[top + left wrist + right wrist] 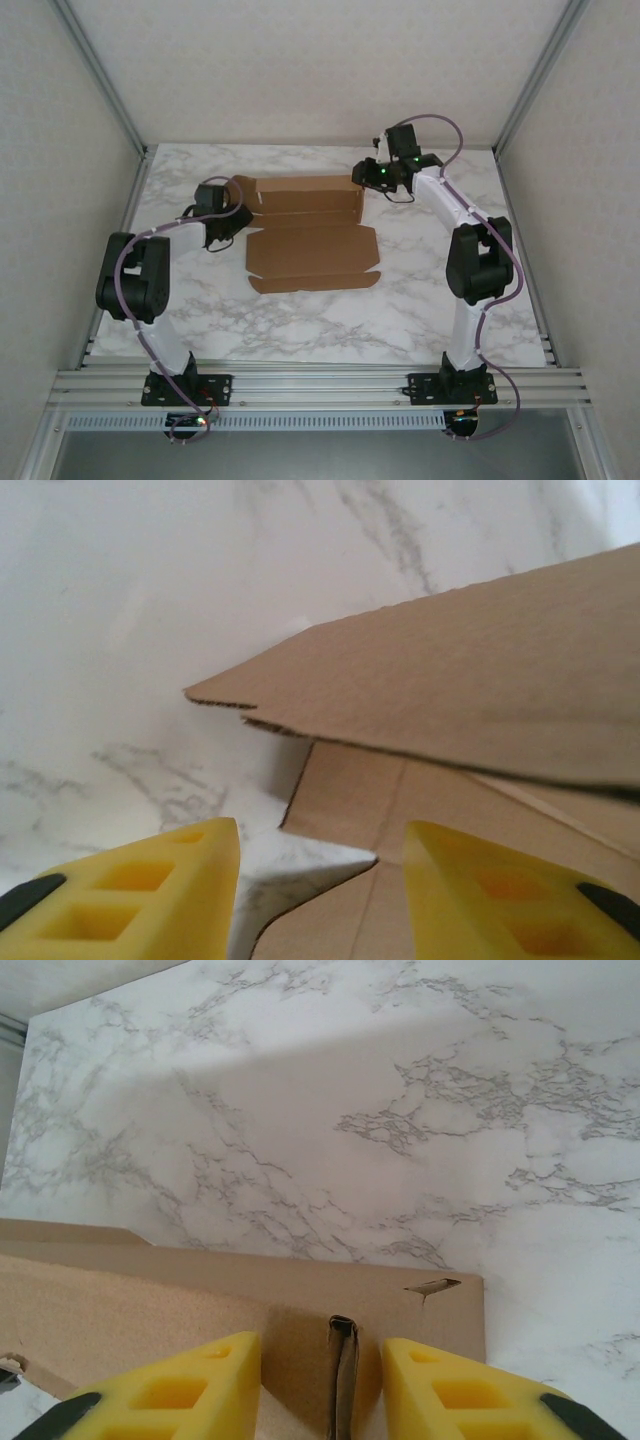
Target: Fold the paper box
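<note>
— Starting at the left?

— Down at the left edge of the paper box [310, 250], near its far-left corner: the left gripper [222, 205]. Jaws parted to a middling gap, gripping nothing. Between its yellow fingers [190, 880], bare marble table [120, 630] and a flat brown panel; just ahead, a raised flap [480, 670] slanting above that panel.

— And the box itself?

— Mid-table, lying mostly flat and unfolded, long side running left to right.

— Over on the right?

— At the far-right corner of the box, the right gripper [380, 175]. Jaws partly open, straddling a thin upright fold [343, 1370] of cardboard. A sliver of space on either side, so not pinched.
</note>
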{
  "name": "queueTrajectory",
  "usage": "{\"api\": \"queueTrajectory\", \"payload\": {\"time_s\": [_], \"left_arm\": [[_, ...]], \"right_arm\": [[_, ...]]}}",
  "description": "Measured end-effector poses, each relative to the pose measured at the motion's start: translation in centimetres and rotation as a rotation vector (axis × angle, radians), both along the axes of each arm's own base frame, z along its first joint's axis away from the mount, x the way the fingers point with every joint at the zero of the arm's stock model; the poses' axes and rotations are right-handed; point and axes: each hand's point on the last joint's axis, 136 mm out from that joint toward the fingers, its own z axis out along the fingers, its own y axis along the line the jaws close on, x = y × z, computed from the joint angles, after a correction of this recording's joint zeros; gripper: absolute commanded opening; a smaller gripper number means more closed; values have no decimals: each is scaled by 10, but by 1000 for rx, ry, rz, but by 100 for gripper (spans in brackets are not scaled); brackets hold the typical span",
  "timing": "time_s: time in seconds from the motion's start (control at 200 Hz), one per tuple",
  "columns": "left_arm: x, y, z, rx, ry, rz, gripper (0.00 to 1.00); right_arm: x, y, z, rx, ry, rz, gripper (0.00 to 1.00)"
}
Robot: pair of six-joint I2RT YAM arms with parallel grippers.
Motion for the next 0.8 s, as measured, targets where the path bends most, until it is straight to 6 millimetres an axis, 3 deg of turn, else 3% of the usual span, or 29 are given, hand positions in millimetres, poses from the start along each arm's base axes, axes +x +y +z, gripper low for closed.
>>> {"api": "queueTrajectory", "payload": {"time_s": [0.31,0.801], "left_arm": [[17,-10,-13,-31,-50,-19,46],[31,1,-14,61,-62,4,47]], "right_arm": [[2,2,0,-6,1,9,36],[0,5,0,-11,5,19,36]]}}
